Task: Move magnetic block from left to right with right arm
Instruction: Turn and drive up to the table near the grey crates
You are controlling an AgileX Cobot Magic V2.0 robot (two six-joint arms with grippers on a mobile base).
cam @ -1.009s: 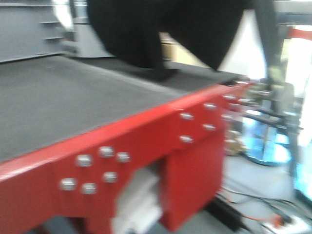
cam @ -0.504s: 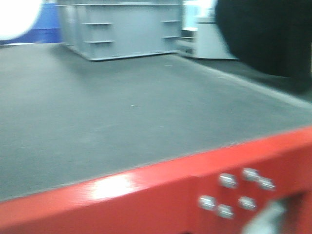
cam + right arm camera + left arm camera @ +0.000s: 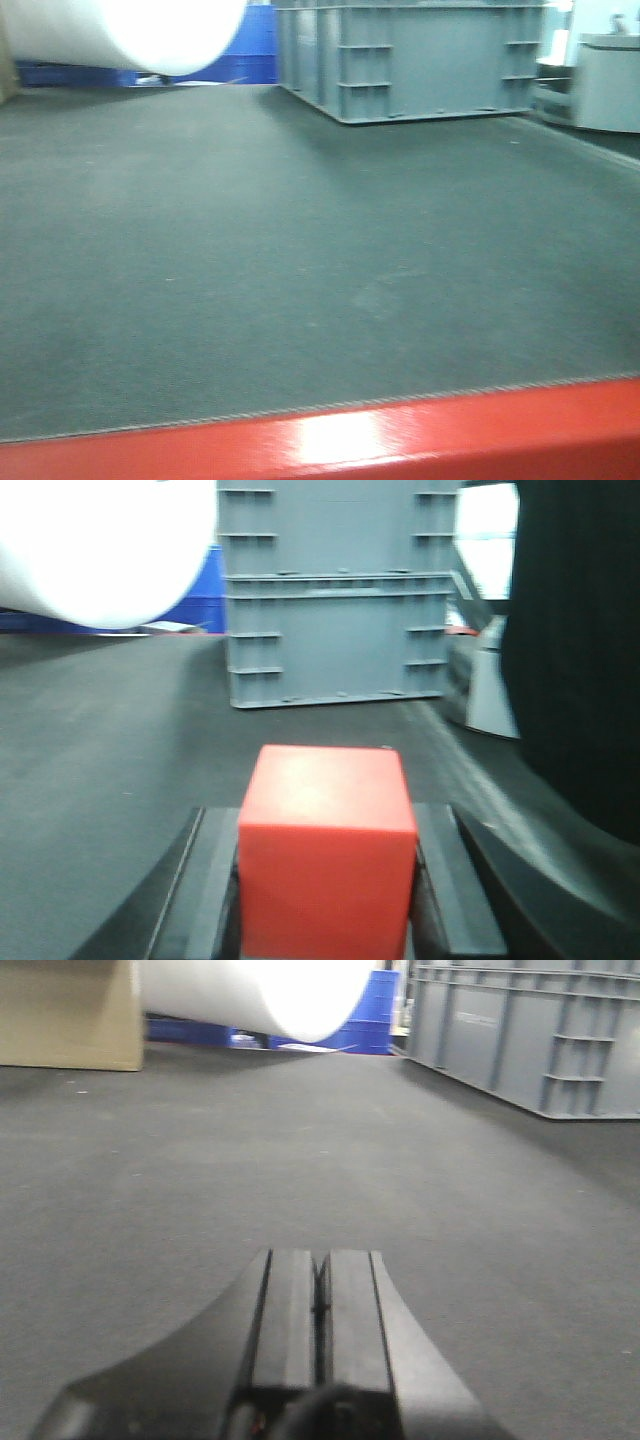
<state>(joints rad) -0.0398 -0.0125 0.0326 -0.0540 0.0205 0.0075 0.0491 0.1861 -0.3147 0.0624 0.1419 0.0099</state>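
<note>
In the right wrist view the bright-red magnetic block [image 3: 327, 850] fills the space between my right gripper's [image 3: 327, 825] dark fingers [image 3: 215, 880], which press on its two sides; the gripper is shut on it well above the dark mat. My left gripper [image 3: 320, 1270], seen in the left wrist view, is shut with its two pads together and nothing between them, well above the mat. Neither gripper nor the block appears in the front view.
A grey plastic crate [image 3: 410, 55] [image 3: 335, 590] [image 3: 530, 1030] stands at the back of the dark mat [image 3: 300, 250]. The table's red front edge [image 3: 320, 445] runs along the bottom. A white roll [image 3: 130, 30], blue bins [image 3: 375, 1010], a tan box [image 3: 65, 1010] and a black mass [image 3: 580, 650] stand around.
The front view has swung left: the table's red bolted corner and the black shape have left the frame, and the grey crate and white roll have come into view.
</note>
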